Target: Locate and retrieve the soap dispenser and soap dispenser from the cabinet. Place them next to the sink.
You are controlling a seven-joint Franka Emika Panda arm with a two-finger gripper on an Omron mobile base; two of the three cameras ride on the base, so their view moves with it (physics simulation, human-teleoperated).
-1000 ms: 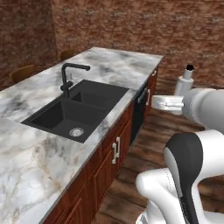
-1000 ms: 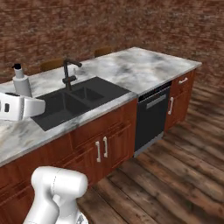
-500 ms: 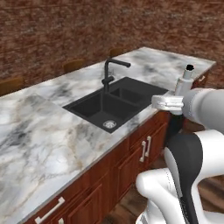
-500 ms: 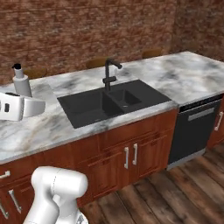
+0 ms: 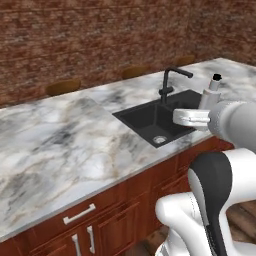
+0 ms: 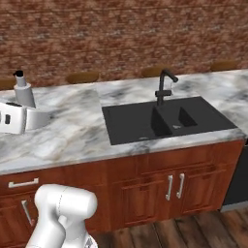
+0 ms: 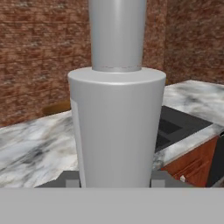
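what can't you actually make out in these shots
- Grey soap dispenser: its black top is cut off by the top edge of the hand view.
- Same bottle's base: hidden in the right base view by the white hand; the jaws' contact on it is not visible there.
- Sink: its right basin is hidden in the left base view behind the arm.
- Faucet: hidden in the hand view behind the bottle.

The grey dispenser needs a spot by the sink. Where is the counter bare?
The marble counter is bare left of the sink, out to the front edge. Behind the basins, the faucet crowds the strip along the brick wall.
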